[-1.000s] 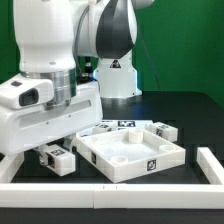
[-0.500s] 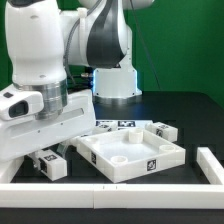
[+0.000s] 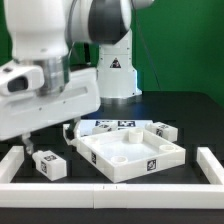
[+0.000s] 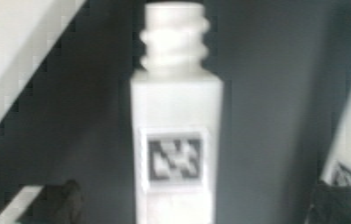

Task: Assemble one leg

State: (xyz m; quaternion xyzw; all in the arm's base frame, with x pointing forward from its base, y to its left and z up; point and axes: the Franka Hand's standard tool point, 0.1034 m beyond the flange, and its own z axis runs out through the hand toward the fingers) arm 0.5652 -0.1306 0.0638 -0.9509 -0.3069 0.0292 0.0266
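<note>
Hovering over the leg [image 3: 48, 163], which sits on the table [image 3: 190, 110] at exterior view's left, near the panel [image 3: 130, 155]. Release step, I'd say. The gripper [image 4: 200, 190] has its fingers [image 4: 56, 200] apart, straddling the leg w/o contact. Next you'd rise & move clear of its body.

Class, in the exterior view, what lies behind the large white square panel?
Small tagged legs lie just behind the panel. Its raised rim covers their lower parts, so their full shape cannot be seen.
</note>
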